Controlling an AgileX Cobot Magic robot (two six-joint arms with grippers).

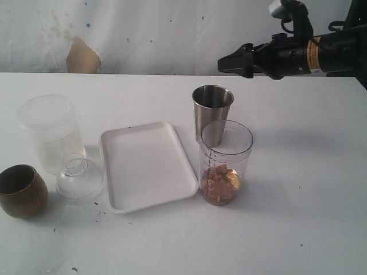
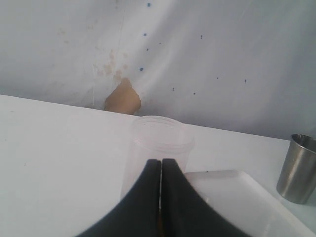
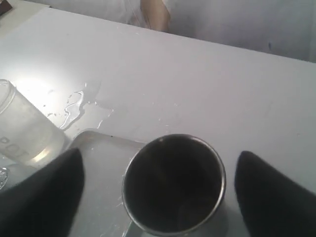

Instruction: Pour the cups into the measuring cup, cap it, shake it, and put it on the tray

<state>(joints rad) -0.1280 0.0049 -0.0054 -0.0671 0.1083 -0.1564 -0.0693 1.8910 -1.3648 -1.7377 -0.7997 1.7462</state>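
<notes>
The clear measuring cup (image 1: 225,163) stands right of the white tray (image 1: 148,163) with brown pieces in its bottom. Just behind it is the steel tumbler (image 1: 213,114), upright. The brown wood-like cup (image 1: 23,191) sits at the front left. My right gripper (image 1: 232,62) hangs high above the table, behind and to the right of the tumbler. In the right wrist view, the right gripper (image 3: 158,154) is open, looking down into the dark tumbler (image 3: 173,182) between its fingers (image 3: 44,197). My left gripper (image 2: 161,168) is shut on nothing, facing the frosted jar (image 2: 158,143); the exterior view does not show it.
A wide frosted jar (image 1: 51,133) stands left of the tray, with a clear dome lid (image 1: 79,177) in front of it. A small puddle of water (image 3: 79,103) lies on the table behind the tray (image 3: 96,148). A white backdrop closes the far side.
</notes>
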